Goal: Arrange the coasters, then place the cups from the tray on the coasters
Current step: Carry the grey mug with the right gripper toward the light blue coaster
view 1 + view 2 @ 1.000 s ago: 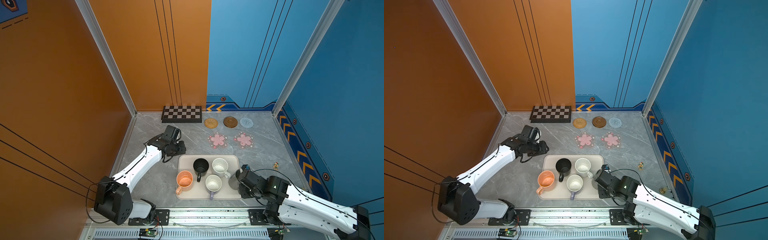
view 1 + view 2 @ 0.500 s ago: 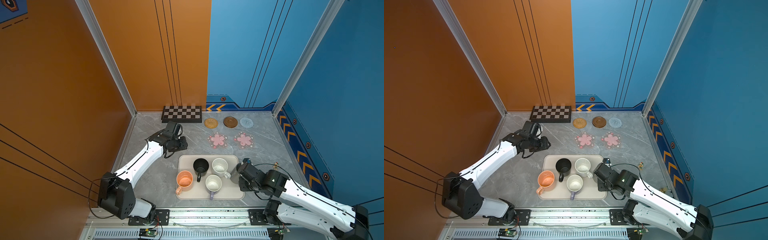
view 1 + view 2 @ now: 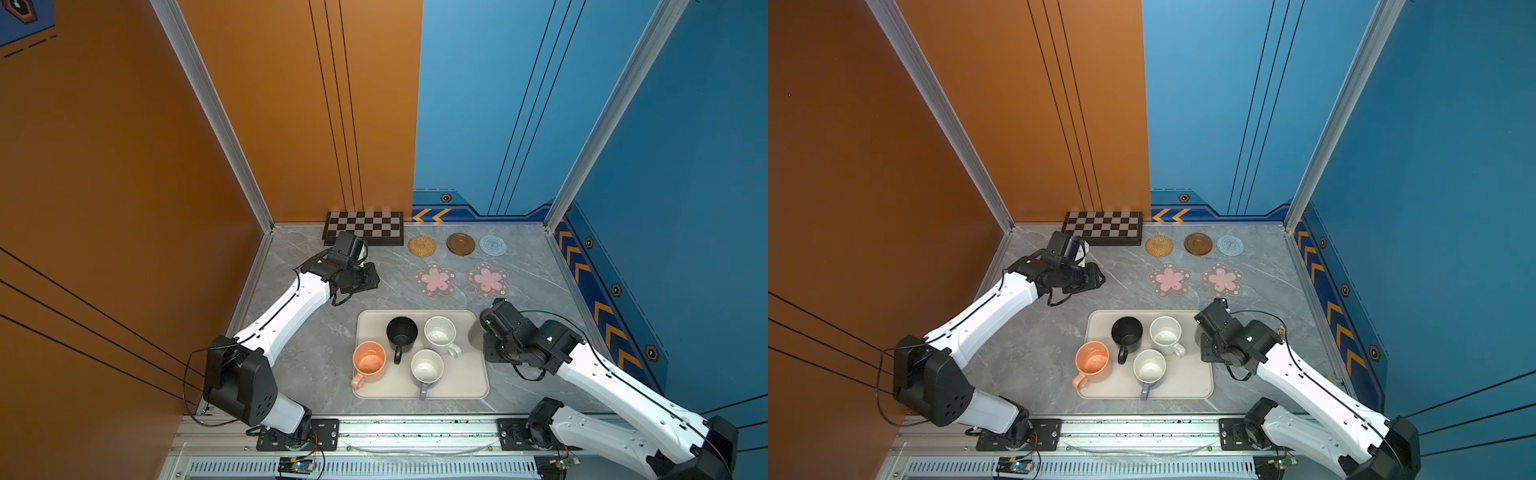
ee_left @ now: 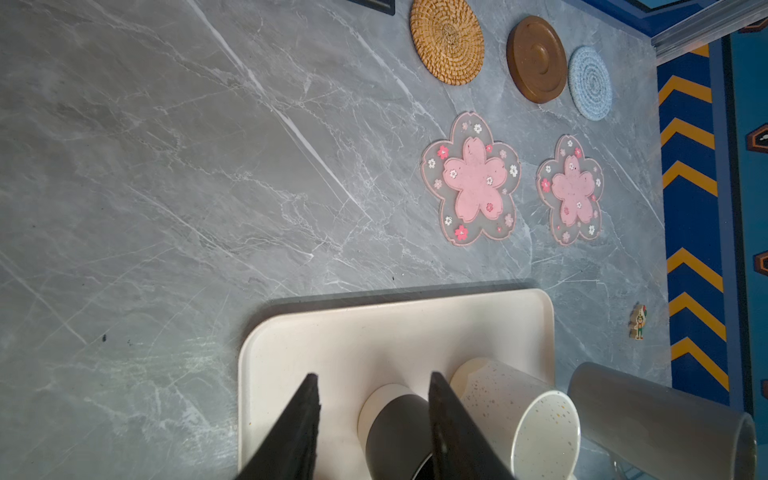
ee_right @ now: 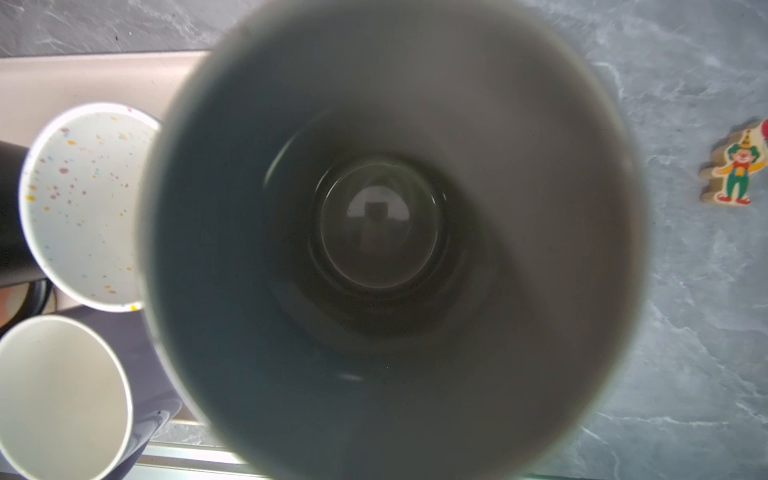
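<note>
The tall grey mug [image 5: 374, 232], matt grey outside with a darker, glossy bottom that catches a pale reflection, is under the right gripper [image 3: 489, 324] at the right edge of the cream tray [image 3: 473, 386], near its far corner; whether it touches down I cannot tell, and the fingers, hidden in every view, appear closed on it. The black mug [image 3: 401, 332], white speckled mug [image 3: 439, 330], peach-orange mug [image 3: 368, 362] and white-lined lavender mug [image 3: 427, 366] stand upright on the tray. The left gripper [image 4: 372, 376] hovers over the table [image 3: 299, 357] beyond the tray's far left corner, fingers [image 4: 299, 428] apart and empty.
</note>
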`<state>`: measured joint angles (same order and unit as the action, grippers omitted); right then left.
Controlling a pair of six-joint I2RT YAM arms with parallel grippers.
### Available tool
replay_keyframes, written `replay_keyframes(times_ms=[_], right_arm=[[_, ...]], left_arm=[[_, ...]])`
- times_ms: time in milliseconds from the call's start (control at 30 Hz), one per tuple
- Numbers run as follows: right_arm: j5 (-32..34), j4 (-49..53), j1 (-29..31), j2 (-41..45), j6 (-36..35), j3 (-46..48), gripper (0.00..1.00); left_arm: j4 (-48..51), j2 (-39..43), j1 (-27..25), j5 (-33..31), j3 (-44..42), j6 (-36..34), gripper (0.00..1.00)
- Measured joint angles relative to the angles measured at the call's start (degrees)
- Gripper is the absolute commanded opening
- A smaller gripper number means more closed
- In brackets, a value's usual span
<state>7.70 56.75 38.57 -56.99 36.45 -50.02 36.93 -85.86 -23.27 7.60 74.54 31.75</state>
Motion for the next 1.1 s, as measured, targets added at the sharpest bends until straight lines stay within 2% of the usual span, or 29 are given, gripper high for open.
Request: replay_keyframes(times_ms=[367, 567, 1100], right_arm=[[-0.5, -0.2, -11.1, -9.3, -14.3, -10.7, 0.00], [-2.2, -1.4, -15.5, -13.1, -19.6, -14.1, 0.00], [-7.6, -4.8, -26.4, -20.9, -26.6, -20.9, 0.00]], left_arm=[[0.5, -0.3, 0.0, 0.0, 2.6, 0.2, 0.44], [1.5, -0.3, 0.0, -0.1, 3.8, 0.5, 0.45], [3.3, -1.7, 1.1, -0.6, 8.6, 0.6, 0.45]])
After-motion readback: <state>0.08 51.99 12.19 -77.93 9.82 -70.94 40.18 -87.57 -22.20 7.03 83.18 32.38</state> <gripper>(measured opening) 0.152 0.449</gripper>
